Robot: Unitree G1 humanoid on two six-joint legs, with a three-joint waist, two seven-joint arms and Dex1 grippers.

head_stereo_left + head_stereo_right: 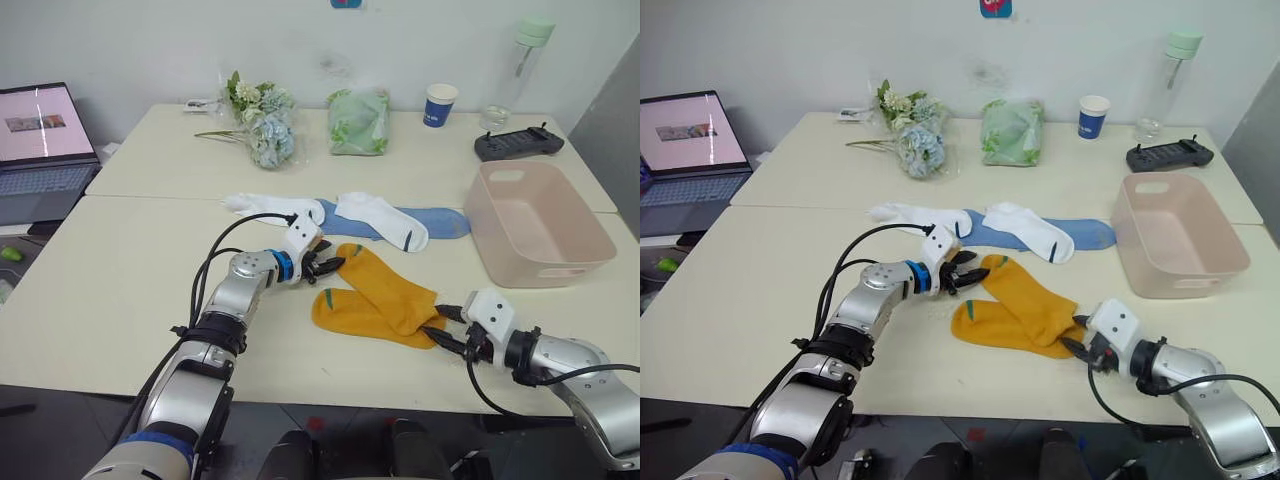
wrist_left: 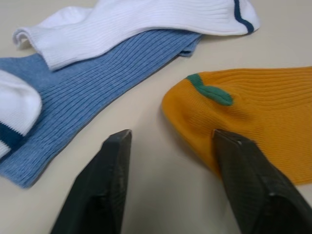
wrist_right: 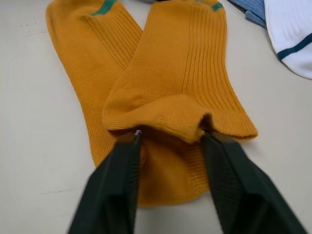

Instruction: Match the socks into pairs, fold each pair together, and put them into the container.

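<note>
**Pairing the yellow socks: first pair lined up, nothing folded or stowed yet**

Working at the near middle of the table, we have the two mustard-yellow socks lying partly one over the other, their toes with green marks pointing far-left and their cuffs toward the near right. Our left gripper sits at the toe end of the upper yellow sock, its fingers spread apart with one fingertip touching the yellow toe and nothing clamped between them. Our right gripper is at the cuff end; its fingers are parted and straddle the cuff of the upper sock, which bunches up between them, though we judge it is not yet squeezed tight.

Farther back, the two white socks and the light blue socks lie in a loose row, overlapping each other, not yet sorted; we can make out blue fabric under both white ones but cannot separate the two blue socks clearly. The container stands on the right side of the table, well apart from the yellow pair, and looks empty.

So, by our reckoning, one pair is matched and about to be folded; the fold itself, the stowing, and the white and blue pairs are all left.
</note>
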